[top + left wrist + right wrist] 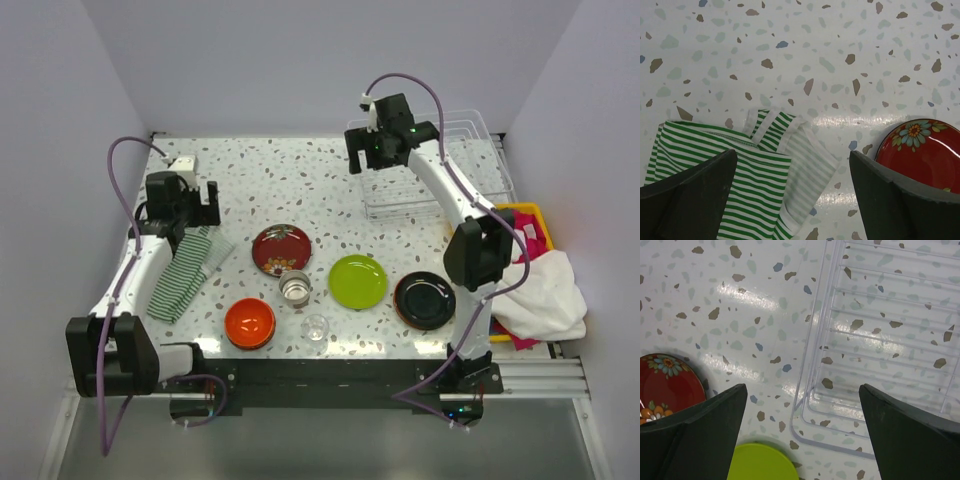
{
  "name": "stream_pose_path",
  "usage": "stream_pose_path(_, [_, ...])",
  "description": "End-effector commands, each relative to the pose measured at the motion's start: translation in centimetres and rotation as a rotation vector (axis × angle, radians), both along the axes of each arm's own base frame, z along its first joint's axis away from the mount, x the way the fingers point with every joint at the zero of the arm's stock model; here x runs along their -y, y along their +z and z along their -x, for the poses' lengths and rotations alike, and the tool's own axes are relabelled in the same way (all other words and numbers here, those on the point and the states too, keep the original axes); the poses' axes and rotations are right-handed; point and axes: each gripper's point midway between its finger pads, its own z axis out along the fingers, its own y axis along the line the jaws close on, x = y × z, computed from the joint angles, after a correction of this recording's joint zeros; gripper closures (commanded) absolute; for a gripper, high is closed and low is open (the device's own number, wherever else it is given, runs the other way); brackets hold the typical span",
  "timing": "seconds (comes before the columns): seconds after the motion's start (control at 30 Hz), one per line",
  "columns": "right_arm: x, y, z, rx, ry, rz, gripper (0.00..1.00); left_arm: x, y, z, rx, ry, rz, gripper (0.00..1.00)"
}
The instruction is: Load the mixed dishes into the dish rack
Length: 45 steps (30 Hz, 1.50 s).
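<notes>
On the speckled table (pixel 300 180), the dish rack (pixel 480 160) is parked far right, long side run left to right, nothing loaded. Both pincers are spread wide and empty: the right pincer (pixel 801 390) is hung over the rack's near-left corner, the left pincer (pixel 792 154) over the striped cloth (pixel 740 170). The lime green plate (pixel 358 281) is laid straight toward the bases from the right pincer, so that arm is judged nearer.

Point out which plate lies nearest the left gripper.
The dark red flowered plate, beside the striped cloth; the lime green plate and black plate lie farther right.
</notes>
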Motion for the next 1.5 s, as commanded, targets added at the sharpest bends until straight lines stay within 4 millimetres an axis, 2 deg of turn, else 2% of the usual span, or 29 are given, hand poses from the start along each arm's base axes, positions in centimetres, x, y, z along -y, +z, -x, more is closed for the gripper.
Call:
stream_pose_path(0.0, [-1.0,2.7,-1.9,0.134,0.06,0.062,0.01,0.8,1.8,-1.9,0.05,-0.035,0.039,0.0])
stream_pose_path(0.07, [-0.2,2.9,-2.8,0.155,0.015,0.112,0.02,1.2,1.6,-2.2,0.039,-0.043,0.06,0.0])
stream_pose_path(0.1, [0.6,1.9,-3.6,0.149,-0.044,0.15,0.03,1.3,1.4,-2.2,0.031,-0.039,0.075,0.0])
stream_pose_path(0.13, [0.6,2.6,-4.1,0.17,-0.061,0.151,0.04,1.4,1.5,-2.3,0.037,-0.041,0.083,0.0])
stream_pose_path(0.23, [0.3,1.9,-5.0,0.177,-0.076,0.164,0.07,1.5,1.6,-2.3,0.046,-0.035,0.092,0.0])
stream_pose_path(0.3, [-0.5,1.9,-5.2,0.188,-0.068,0.163,0.09,1.3,1.6,-2.2,0.046,-0.025,0.084,0.0])
stream_pose_path(0.43, [-2.0,0.1,-5.0,0.169,-0.058,0.184,0.11,1.1,1.3,-1.8,0.035,-0.022,0.073,0.0])
stream_pose_path(0.57, [-2.6,-1.4,-5.1,0.154,-0.06,0.203,0.12,1.2,1.6,-1.8,0.043,-0.026,0.075,0.01])
stream_pose_path(0.73, [-2.5,-3.5,-5.1,0.118,-0.063,0.232,0.21,1.3,1.5,-1.8,0.039,-0.026,0.085,0.02])
stream_pose_path(0.83, [-2.5,-4.4,-4.8,0.094,-0.058,0.234,0.27,1.4,1.5,-1.8,0.036,-0.033,0.089,0.03])
stream_pose_path(0.93, [-2.6,-5.0,-4.5,0.076,-0.052,0.231,0.38,1.3,1.1,-1.7,0.026,-0.028,0.083,0.04])
stream_pose_path(0.97, [-2.5,-5.1,-4.4,0.072,-0.052,0.234,0.48,1.3,1.1,-1.8,0.027,-0.028,0.083,0.04])
stream_pose_path(1.07, [-2.3,-5.4,-4.0,0.06,-0.049,0.241,0.63,1.4,1.1,-1.7,0.027,-0.033,0.086,0.04])
stream_pose_path(1.27, [-1.5,-6.3,-2.5,0.024,-0.036,0.292,0.72,1.2,0.5,-1.3,0.02,-0.028,0.08,0.04])
stream_pose_path(1.3, [-1.2,-7.2,-1.9,0.003,-0.025,0.314,0.76,1.2,0.4,-1.3,0.021,-0.025,0.082,0.04])
stream_pose_path(1.37, [-0.8,-7.3,-1.4,-0.008,-0.021,0.322,0.92,1.2,0.4,-1.2,0.02,-0.023,0.083,0.04])
stream_pose_path(1.43, [-0.6,-7.7,-0.6,-0.026,-0.008,0.334,1.0,1.1,0.5,-1.1,0.029,-0.019,0.081,0.04])
stream_pose_path(1.47, [-0.6,-6.9,-0.3,-0.016,0.003,0.325,1.0,1.1,0.8,-1.0,0.041,-0.018,0.077,0.04])
